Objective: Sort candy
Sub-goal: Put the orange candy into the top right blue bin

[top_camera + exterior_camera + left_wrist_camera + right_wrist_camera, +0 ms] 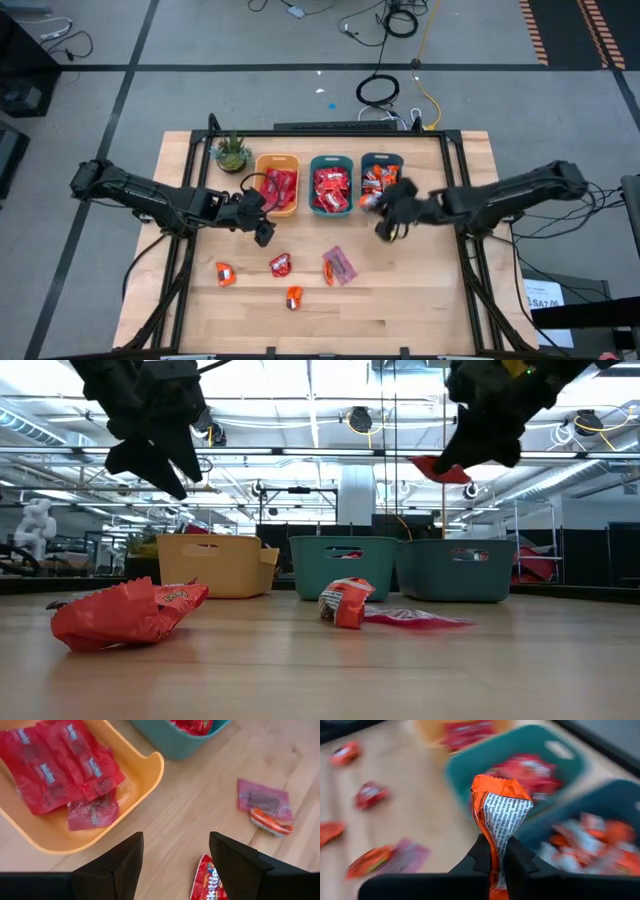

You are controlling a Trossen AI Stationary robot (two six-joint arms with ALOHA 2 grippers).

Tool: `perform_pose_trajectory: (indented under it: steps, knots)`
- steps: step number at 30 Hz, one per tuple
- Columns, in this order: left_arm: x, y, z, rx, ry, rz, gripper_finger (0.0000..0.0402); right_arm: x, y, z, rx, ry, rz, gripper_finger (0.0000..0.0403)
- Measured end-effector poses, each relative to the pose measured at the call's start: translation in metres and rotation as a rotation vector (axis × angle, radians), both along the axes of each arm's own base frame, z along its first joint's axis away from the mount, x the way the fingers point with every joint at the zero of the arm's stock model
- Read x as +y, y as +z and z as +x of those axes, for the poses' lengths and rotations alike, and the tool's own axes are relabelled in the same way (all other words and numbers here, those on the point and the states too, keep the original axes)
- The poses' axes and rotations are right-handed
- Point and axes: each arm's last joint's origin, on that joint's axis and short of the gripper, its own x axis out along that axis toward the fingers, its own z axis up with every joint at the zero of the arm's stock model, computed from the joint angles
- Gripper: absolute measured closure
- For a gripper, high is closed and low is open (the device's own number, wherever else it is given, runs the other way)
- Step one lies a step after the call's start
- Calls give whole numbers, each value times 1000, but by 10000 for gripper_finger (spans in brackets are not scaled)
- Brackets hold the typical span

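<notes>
Three bins are standing in a row at the back of the wooden table (420, 300), beside a small potted plant (231, 152). The yellow bin (277, 184) is holding flat pinkish-red packets (55, 770); the middle teal bin (331, 185) is holding red squarish packets; the right teal bin (380, 172) is holding small orange wrapped pieces. The right gripper (388, 226) is hovering just in front of the right teal bin, raised above the table, its fingers pinching together on one orange wrapped candy (501, 820), which is standing upright between them. The left gripper (262, 226) is hovering near the front edge of the yellow bin, its fingers (115, 865) standing apart and holding nothing. Five candies are lying loose on the table in front of the bins: an orange piece (225, 273) at the left, a red Skittles packet (280, 265) beside it, a small orange piece (293, 296) nearest the front edge, and a pinkish flat packet (342, 264) with an orange piece (329, 268) lying touching it.
</notes>
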Motion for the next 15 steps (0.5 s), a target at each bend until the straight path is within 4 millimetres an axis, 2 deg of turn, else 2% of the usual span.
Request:
perform_pose_trajectory:
  steps: [4, 9, 15]
  knots:
    - [0, 2, 3, -43, 4, -4, 166, -28, 6, -16, 25, -161, 14, 391]
    - [1, 4, 6, -71, 9, 2, 166, -53, 2, -21, 61, -309, 49, 387]
    - [0, 7, 9, -109, -16, -7, 166, -69, -6, -19, 92, -417, 82, 343]
